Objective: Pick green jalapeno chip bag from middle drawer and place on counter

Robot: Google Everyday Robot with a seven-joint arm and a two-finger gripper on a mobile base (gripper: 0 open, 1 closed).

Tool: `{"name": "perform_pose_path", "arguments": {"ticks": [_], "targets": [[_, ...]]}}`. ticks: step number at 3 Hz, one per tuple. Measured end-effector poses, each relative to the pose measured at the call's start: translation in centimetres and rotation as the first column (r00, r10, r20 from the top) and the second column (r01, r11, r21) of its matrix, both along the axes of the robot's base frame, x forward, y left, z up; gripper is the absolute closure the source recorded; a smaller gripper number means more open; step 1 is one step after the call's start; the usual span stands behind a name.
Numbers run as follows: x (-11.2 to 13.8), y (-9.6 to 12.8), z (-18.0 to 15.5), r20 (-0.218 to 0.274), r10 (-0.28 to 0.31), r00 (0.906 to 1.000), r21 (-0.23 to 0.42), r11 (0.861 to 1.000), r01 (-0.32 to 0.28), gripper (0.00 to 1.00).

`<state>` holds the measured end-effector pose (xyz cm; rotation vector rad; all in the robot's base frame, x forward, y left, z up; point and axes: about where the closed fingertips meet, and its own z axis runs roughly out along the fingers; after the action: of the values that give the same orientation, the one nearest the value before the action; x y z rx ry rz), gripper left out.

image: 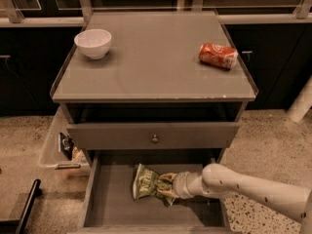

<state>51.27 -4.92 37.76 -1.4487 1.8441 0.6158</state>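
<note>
The green jalapeno chip bag (pixel 145 183) lies crumpled on the floor of the open middle drawer (pixel 109 201), about at its middle. My gripper (pixel 167 186) reaches in from the right on a white arm and is at the bag's right end, touching it. The counter (pixel 156 57) is the broad grey cabinet top above.
A white bowl (pixel 92 43) stands at the counter's back left. An orange-red soda can (pixel 218 55) lies on its side at the right. A grey drawer front with a small knob (pixel 154 139) juts out above the open drawer. A clear bin (pixel 58 147) hangs at the cabinet's left.
</note>
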Motion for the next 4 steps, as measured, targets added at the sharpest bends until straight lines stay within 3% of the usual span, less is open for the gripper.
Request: {"name": "perform_pose_path", "arguments": {"ticks": [1, 3, 4], "targets": [[-0.2, -0.3, 2.2, 0.004, 0.03, 0.9995, -0.01, 1.0, -0.03, 1.0], [0.0, -3.4, 11.8, 0.087, 0.078, 0.9931, -0.008, 0.997, -0.078, 1.0], [-0.5, -4.7, 17.1, 0.137, 0.085, 0.9869, -0.051, 0.996, -0.079, 1.0]]}}
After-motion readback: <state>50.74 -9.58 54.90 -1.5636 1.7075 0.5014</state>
